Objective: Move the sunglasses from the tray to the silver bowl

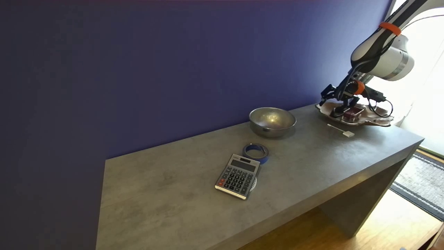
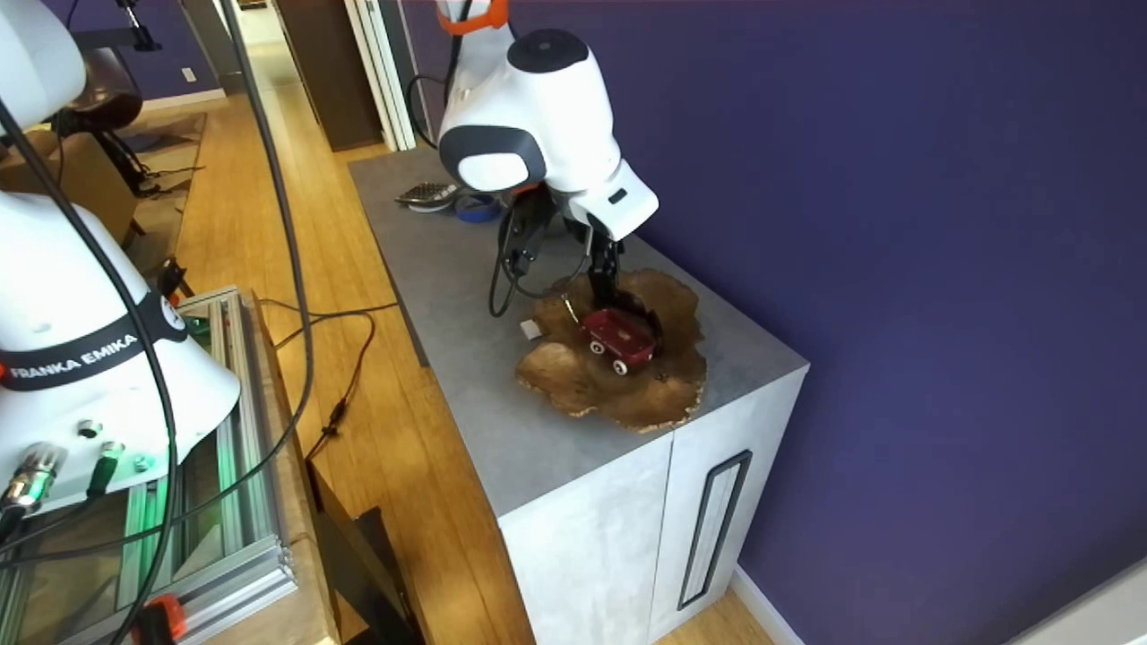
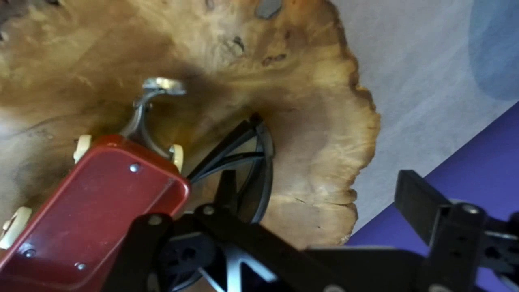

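Jaws well apart, clamped on nothing, one side in front of the sunglasses [image 3: 267, 172] in the wrist view; cannot tell if touching. Sunglasses on the tray [image 3: 320, 134], just beside the red wagon [image 3: 97, 202]. Looks like the grasping step, unfinished; calls next for straddling the thin pair, then squeezing gently. Arm [image 2: 547, 116] stretched above, wrist [image 2: 616, 204] angled down. Farther along the worktop [image 1: 173, 184], the silver bowl [image 1: 272, 121].
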Robot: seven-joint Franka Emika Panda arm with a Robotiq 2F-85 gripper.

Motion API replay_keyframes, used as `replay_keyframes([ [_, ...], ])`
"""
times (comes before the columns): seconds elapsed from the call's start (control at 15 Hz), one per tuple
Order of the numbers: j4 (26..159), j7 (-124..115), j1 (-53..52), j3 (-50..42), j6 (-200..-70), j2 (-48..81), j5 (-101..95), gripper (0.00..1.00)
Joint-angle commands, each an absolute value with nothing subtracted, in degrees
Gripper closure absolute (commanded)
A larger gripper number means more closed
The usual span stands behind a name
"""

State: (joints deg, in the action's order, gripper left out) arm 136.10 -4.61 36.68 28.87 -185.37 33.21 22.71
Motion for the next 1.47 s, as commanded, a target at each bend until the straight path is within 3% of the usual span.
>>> replay_keyframes([
  [0.0,137.44,-7.8,34.72,27.02,-184.46,30.78,20.73,0.0],
  [0.2,137.54,-11.44,22.44,15.09,-185.01,29.18,22.0,0.0],
  [0.27,137.3,-12.24,19.31,11.92,-184.25,29.39,22.0,0.06],
  [0.33,137.14,-13.32,15.54,8.2,-183.85,29.49,22.06,0.27],
  [0.47,136.4,-15.12,10.21,3.57,-183.63,30.65,22.05,0.32],
  [1.13,136.53,-19.63,-0.37,-4.11,-182.71,29.25,22.0,1.0],
  [1.4,139.41,-18.74,-1.94,-5.44,-183.1,25.75,21.32,0.99],
])
